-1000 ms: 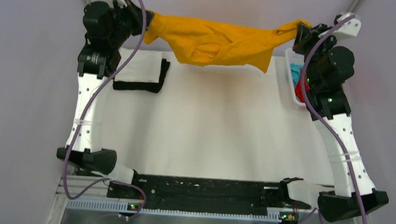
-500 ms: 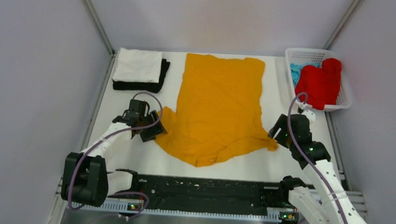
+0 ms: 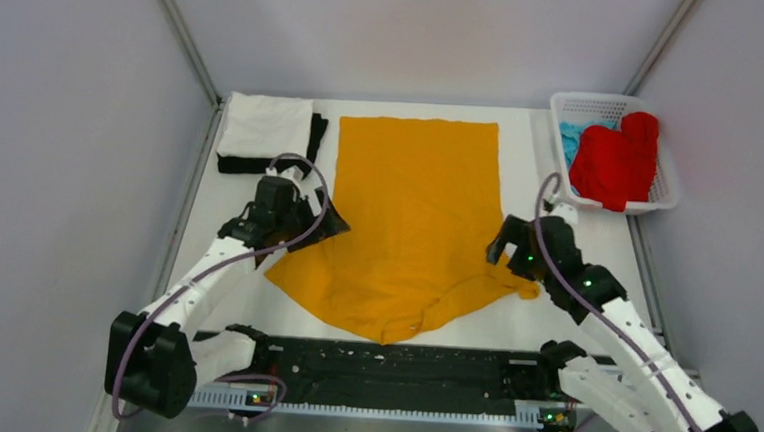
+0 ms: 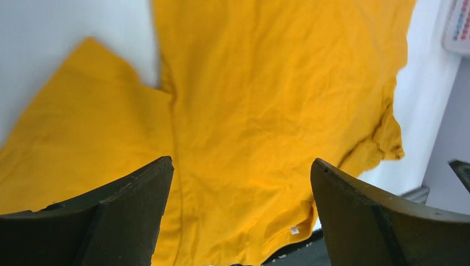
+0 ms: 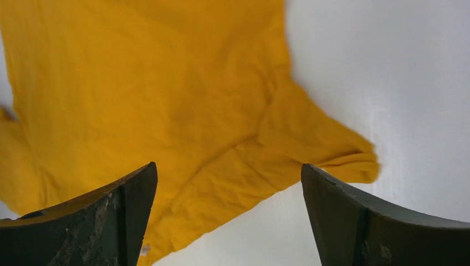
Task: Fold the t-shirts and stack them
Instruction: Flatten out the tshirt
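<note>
Mustard t-shirt [image 3: 414, 208] flat, white table [image 3: 523, 170], grey walls [image 3: 420, 28].

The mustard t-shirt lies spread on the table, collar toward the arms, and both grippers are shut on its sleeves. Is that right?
Not quite: the wrist views show the left gripper and right gripper open, gripping nothing. The mustard t-shirt does lie spread on the table, collar toward the arms.

Bright, even, soft-shadowed lighting; sharp overhead view, slight motion blur in both wrist views.
</note>
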Available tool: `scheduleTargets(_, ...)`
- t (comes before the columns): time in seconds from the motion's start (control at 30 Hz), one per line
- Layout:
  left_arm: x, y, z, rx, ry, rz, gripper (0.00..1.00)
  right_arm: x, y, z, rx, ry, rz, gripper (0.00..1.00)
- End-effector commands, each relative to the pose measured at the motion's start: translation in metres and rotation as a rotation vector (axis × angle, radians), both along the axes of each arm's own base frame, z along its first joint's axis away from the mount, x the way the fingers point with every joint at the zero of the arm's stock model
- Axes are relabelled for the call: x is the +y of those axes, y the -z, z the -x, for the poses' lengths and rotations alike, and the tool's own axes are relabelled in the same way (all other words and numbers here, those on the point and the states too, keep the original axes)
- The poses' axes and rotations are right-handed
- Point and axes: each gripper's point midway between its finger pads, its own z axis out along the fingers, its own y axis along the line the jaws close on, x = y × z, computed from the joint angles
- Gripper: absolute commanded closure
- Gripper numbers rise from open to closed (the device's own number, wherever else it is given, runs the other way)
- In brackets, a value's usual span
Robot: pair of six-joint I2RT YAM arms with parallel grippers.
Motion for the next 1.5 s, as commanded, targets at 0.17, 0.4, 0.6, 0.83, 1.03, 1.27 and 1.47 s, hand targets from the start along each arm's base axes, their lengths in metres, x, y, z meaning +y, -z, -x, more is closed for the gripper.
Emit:
scheduleTargets(0.17, -0.078, 0.023, -0.052, 0.062, 0.207, 0.057, 0.01, 0.080, 0.082, -0.008, 0.217, -0.110, 0.095, 0.01)
scheduleTargets(0.4, -0.086, 0.079, -0.052, 0.191, 0.216, 0.059, 0.01, 0.065, 0.111, -0.017, 0.243, -0.017, 0.164, 0.01)
scheduleTargets(0.6, -0.089, 0.105, -0.013, 0.267, 0.213, 0.058, 0.01, 0.056, 0.129, -0.046, 0.269, 0.002, 0.147, 0.01)
scheduleTargets(0.83, -0.141, 0.108, 0.074, 0.326, 0.311, 0.130, 0.01, 0.074, 0.125, -0.138, 0.173, -0.096, 0.141, 0.02)
scheduleTargets(1.03, -0.224, 0.082, 0.104, 0.275, 0.511, 0.174, 0.01, 0.130, 0.126, -0.229, 0.121, -0.284, 0.169, 0.04)
scheduleTargets(1.27, -0.310, 0.045, 0.092, 0.190, 0.708, 0.231, 0.01, 0.185, 0.094, -0.284, -0.044, -0.538, 0.202, 0.04)
scheduleTargets(1.47, -0.278, 0.021, 0.057, 0.043, 0.595, 0.015, 0.01, 0.146, 0.039, -0.295, -0.111, -0.431, 0.374, 0.01)
